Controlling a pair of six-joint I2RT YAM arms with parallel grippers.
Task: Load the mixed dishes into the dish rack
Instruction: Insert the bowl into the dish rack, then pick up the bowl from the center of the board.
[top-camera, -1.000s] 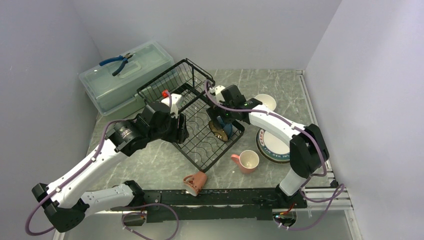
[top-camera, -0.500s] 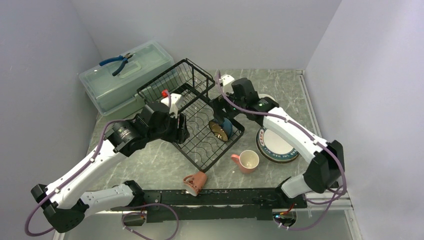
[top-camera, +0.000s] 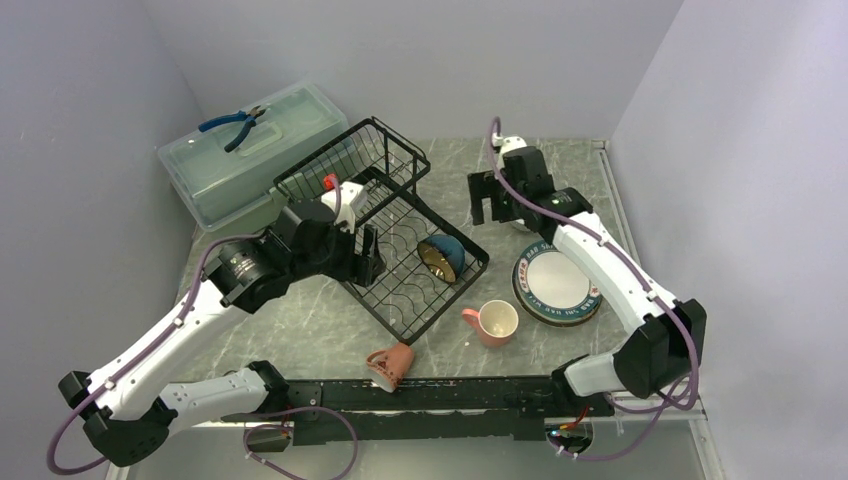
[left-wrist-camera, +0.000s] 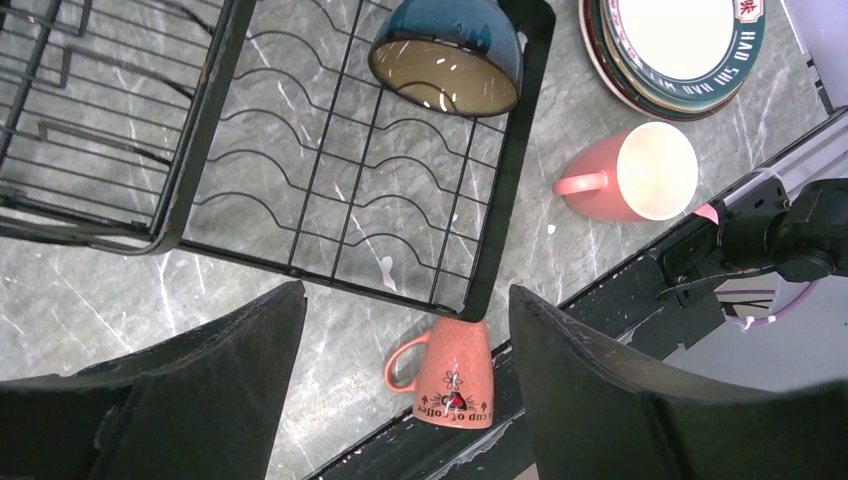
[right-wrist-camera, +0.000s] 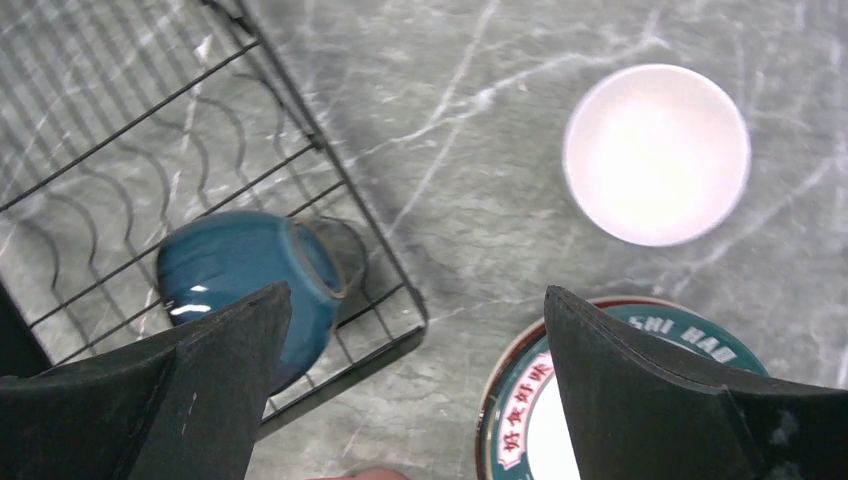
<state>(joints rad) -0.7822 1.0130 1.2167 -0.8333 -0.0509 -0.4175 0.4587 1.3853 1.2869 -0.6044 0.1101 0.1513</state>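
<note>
While only the teal bowl (top-camera: 440, 257) sits inside the dish rack (top-camera: 385, 215), we judge loading barely begun: the plate stack (top-camera: 556, 285), white bowl (right-wrist-camera: 656, 153), a pink mug (top-camera: 492, 322) and a second pink mug (top-camera: 391, 365) wait on the surface (top-camera: 300, 330) beside the rack, and our left hand (left-wrist-camera: 400, 310) and right hand (right-wrist-camera: 415, 300) are spread, empty.

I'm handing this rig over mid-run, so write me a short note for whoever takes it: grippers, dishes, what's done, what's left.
Left gripper: open, empty, beside the dish rack.
Right gripper: open, empty, above the table near the white bowl.
Done: dark teal bowl lies on its side in the rack.
Left: white bowl, stack of plates, upright pink mug, tipped pink mug at the near edge, all on the table.
</note>
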